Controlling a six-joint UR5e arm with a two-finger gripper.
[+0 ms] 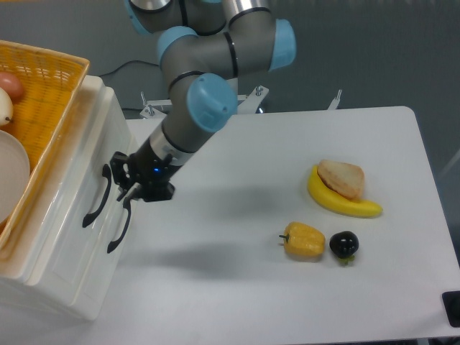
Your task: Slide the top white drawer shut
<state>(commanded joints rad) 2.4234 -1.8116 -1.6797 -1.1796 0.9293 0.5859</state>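
The gripper is sitting beside the top white drawer handle; I cannot tell its finger spread

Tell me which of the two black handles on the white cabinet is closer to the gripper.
The lower black handle: the gripper sits right at its top end. The upper black handle lies farther left.
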